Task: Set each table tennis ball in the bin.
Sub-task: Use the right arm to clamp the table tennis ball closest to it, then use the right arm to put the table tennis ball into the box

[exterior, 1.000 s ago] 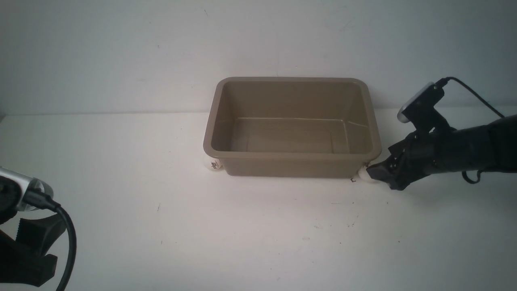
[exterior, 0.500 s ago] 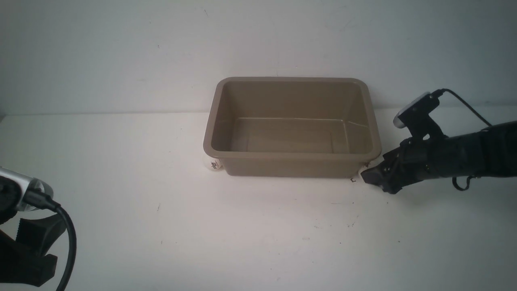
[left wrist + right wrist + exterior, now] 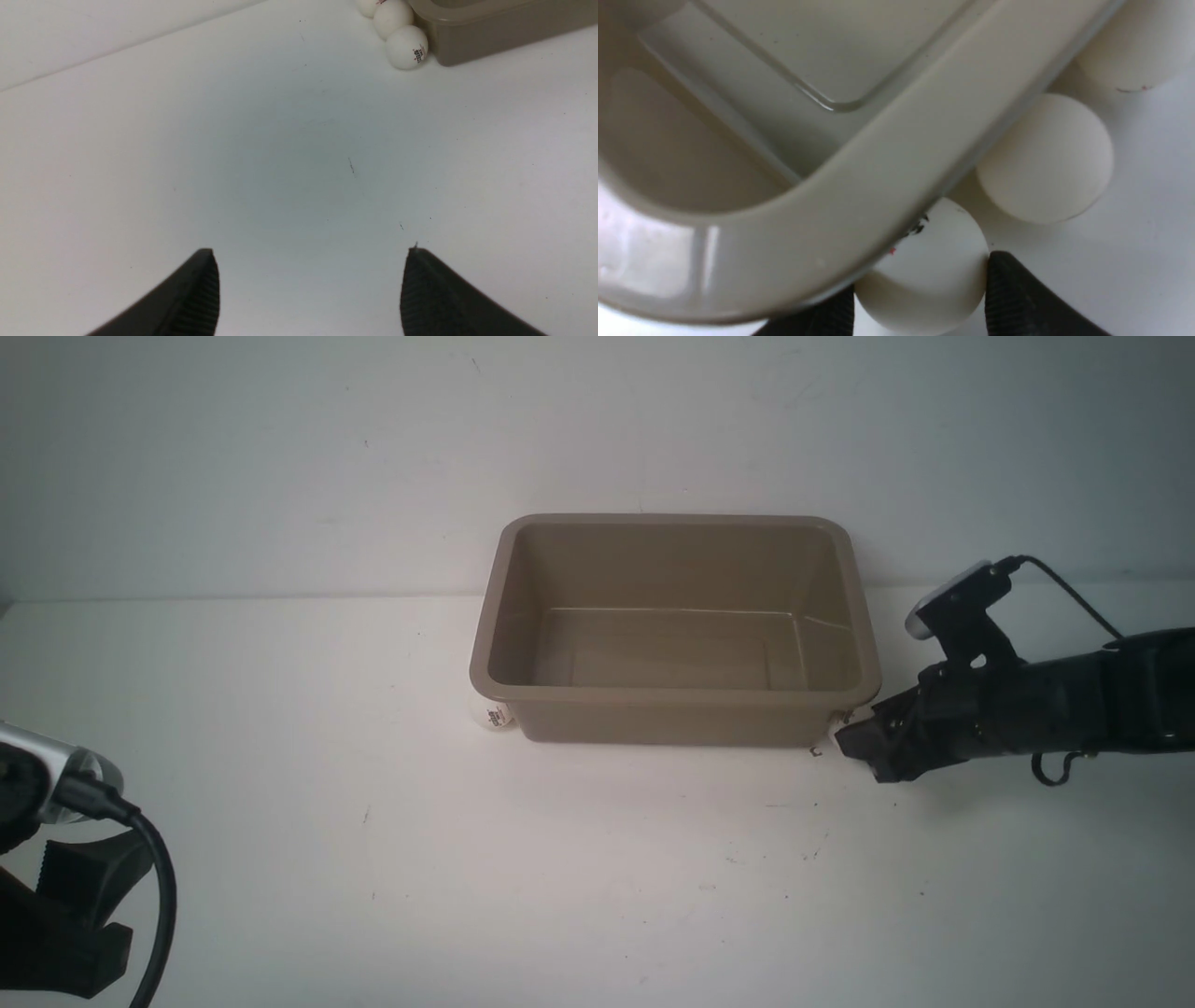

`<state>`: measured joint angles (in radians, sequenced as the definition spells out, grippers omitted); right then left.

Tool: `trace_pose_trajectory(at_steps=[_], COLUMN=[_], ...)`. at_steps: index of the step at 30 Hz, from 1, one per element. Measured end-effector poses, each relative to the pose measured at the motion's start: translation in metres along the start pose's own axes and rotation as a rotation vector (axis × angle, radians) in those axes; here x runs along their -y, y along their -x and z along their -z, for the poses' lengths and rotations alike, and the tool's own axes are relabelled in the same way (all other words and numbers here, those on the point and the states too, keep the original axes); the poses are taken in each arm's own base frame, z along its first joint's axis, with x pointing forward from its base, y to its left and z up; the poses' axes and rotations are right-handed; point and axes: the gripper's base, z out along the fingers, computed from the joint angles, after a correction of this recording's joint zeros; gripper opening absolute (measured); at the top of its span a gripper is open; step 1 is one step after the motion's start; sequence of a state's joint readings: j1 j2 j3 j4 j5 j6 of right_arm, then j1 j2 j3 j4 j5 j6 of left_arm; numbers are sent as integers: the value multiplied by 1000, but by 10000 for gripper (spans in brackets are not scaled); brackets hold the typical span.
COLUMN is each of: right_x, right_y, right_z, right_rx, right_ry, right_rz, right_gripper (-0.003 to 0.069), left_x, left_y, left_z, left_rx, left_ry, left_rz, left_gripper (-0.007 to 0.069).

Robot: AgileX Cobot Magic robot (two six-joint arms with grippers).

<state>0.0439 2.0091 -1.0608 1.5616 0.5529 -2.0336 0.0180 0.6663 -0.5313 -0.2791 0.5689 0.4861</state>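
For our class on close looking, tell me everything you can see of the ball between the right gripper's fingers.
The ball is small, round, white and matte, perhaps plastic. Dark and red print marks it near the bin's rim, which hides part of it. It sits outside the bin, by its right end, and the right gripper is shut on it, a finger at each side.

Dim, cool, bluish light in front view; soft shadow under the right gripper (image 3: 851, 739). Around the bin (image 3: 674, 721), wall and tabletop look evenly lit, thin glints inside it. Left wrist view: fingertips (image 3: 198, 280) blurred. Right wrist view: bin rim soft, bright glare beyond its corner.
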Motion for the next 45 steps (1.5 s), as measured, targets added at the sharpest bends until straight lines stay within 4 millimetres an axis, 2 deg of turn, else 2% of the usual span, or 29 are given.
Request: trace_pose_trajectory(at_steps=[6, 10, 18, 25, 33, 41, 45], right_x=[1, -1, 4, -2, -31, -25, -23], right_y=[14, 32, 40, 44, 68, 78, 80], right_z=[19, 46, 75, 76, 65, 46, 45], right_rx=[2, 7, -27, 18, 167, 226, 247], right_ry=[-51, -90, -146, -101, -29, -36, -53], right_rz=[116, 212, 207, 201, 228, 198, 145], right_gripper=[331, 331, 331, 331, 331, 331, 359], left_x=[0, 0, 0, 0, 0, 0, 0], left_y=[0, 0, 0, 0, 0, 0, 0], left_z=[0, 0, 0, 0, 0, 0, 0], left_rx=[0, 0, -1, -1, -1, -2, -3], left_ry=[0, 0, 0, 0, 0, -1, -1], left_rz=[0, 0, 0, 0, 0, 0, 0], left_gripper=[468, 468, 468, 468, 468, 468, 468])
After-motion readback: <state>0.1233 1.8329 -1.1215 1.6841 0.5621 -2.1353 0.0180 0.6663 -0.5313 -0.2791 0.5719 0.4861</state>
